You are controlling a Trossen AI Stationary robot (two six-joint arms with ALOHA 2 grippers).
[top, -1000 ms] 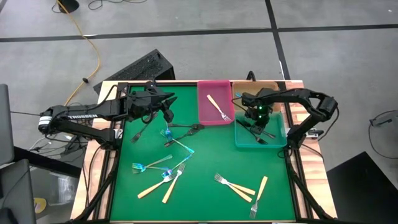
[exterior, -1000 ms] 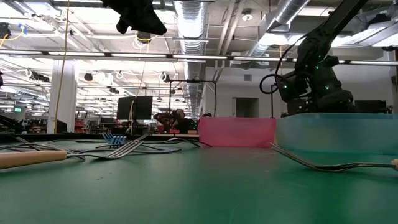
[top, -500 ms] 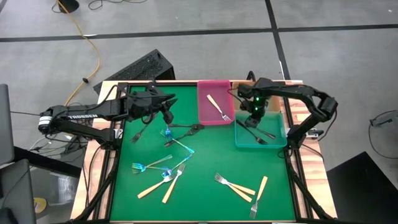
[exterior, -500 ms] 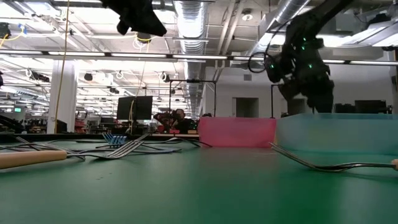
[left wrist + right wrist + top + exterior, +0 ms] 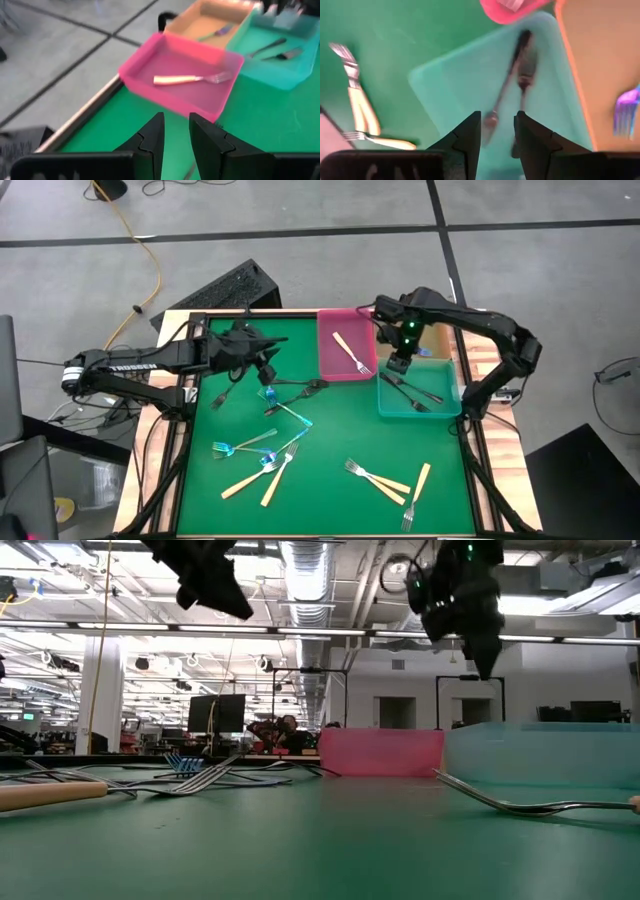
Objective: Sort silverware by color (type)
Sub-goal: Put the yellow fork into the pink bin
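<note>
My right gripper (image 5: 398, 366) hangs open high above the teal bin (image 5: 445, 402), fingers pointing down, nothing between them (image 5: 497, 125). Two dark forks (image 5: 512, 85) lie flat in that bin. The pink bin (image 5: 326, 352) holds one tan-handled fork (image 5: 352, 352). The orange bin (image 5: 600, 60) holds an iridescent fork (image 5: 625, 112). My left gripper (image 5: 268, 368) hovers open above the mat's far left, slanting down toward the bins, with nothing between its fingers (image 5: 176, 132). Loose on the green mat lie blue forks (image 5: 285, 408), black forks (image 5: 300, 385) and tan-handled forks (image 5: 380, 480).
The three bins stand together at the mat's far right, the teal one in front of the orange one. A raised black frame (image 5: 180, 470) borders the mat. More blue and tan forks (image 5: 262, 460) lie crossed near the left front. Bare mat (image 5: 340, 430) lies between the fork groups.
My right gripper has risen steeply out of the teal bin and drifted toward the table's far edge, staying open; the dark forks stay in the bin. My left gripper has tipped further downward in place.
</note>
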